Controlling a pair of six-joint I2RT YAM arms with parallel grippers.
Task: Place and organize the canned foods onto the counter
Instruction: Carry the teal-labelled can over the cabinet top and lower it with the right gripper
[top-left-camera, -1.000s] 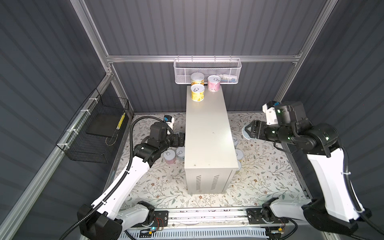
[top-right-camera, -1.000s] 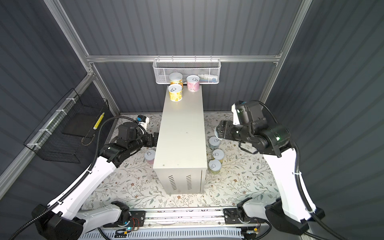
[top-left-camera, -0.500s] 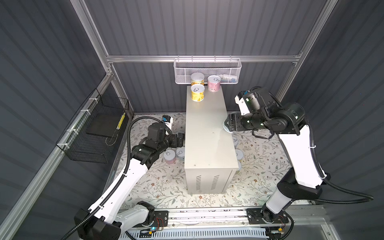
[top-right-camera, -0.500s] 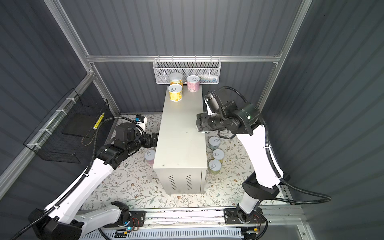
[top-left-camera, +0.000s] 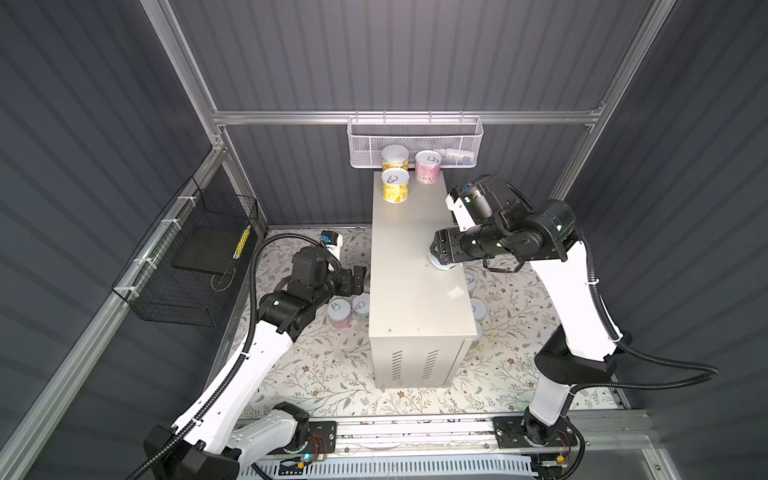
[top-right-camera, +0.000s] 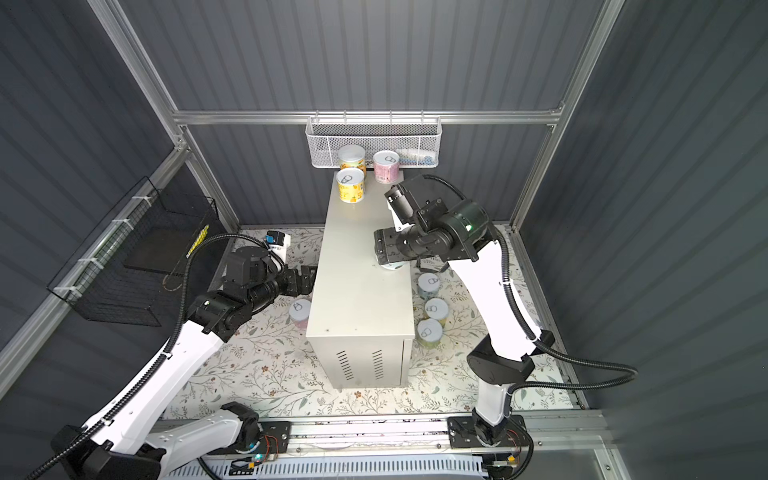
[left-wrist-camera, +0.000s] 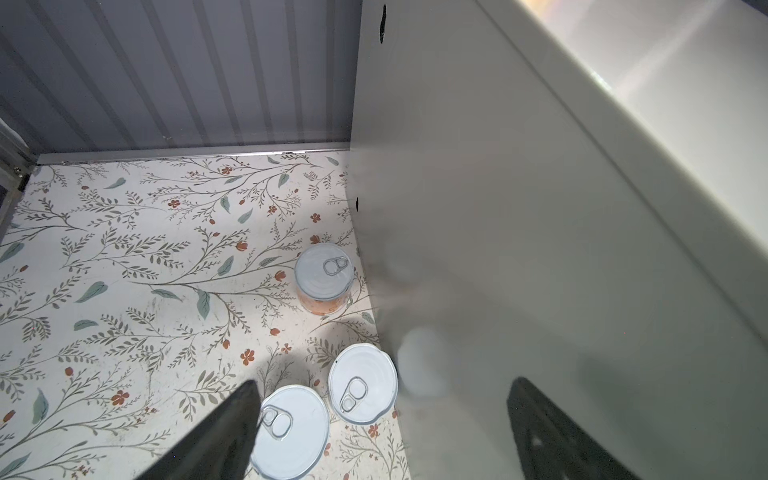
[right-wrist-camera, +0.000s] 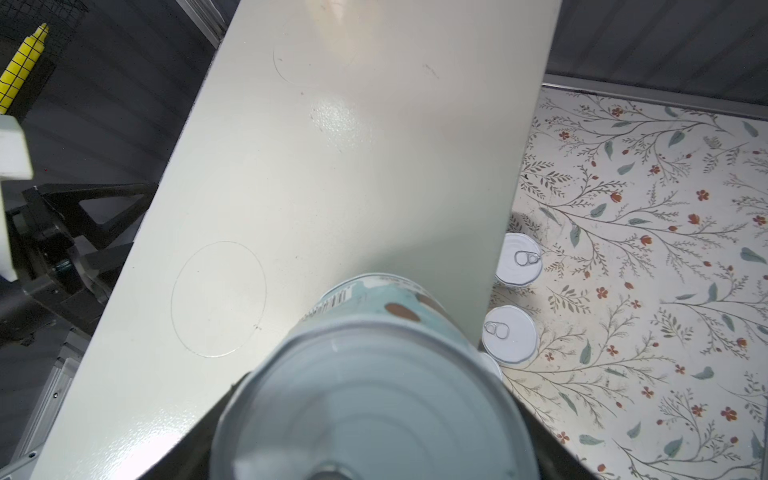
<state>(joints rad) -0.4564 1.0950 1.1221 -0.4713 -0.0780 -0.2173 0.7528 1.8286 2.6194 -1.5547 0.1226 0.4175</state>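
The off-white counter (top-left-camera: 411, 266) stands mid-floor. At its far end stand two yellow cans (top-left-camera: 395, 185) (top-left-camera: 395, 156) and a pink can (top-left-camera: 428, 166). My right gripper (top-left-camera: 436, 253) is shut on a pale blue can (right-wrist-camera: 374, 299), held tilted just over the counter's right edge. My left gripper (top-left-camera: 357, 278) is open and empty, high beside the counter's left wall. Below it on the floor are an orange-labelled can (left-wrist-camera: 324, 272) and two more cans (left-wrist-camera: 362, 382) (left-wrist-camera: 291, 432). Three cans (top-right-camera: 429, 284) (top-right-camera: 436, 309) (top-right-camera: 429, 332) stand on the floor right of the counter.
A white mesh basket (top-left-camera: 415, 141) hangs on the back wall just above the counter's far end. A black wire basket (top-left-camera: 187, 262) with a yellow item (top-left-camera: 241, 243) hangs on the left wall. The arm bases sit on a rail (top-left-camera: 415, 428) at the front.
My right arm has swung left, carrying the pale blue can from beside the counter to over its right edge. The left gripper has barely shifted.
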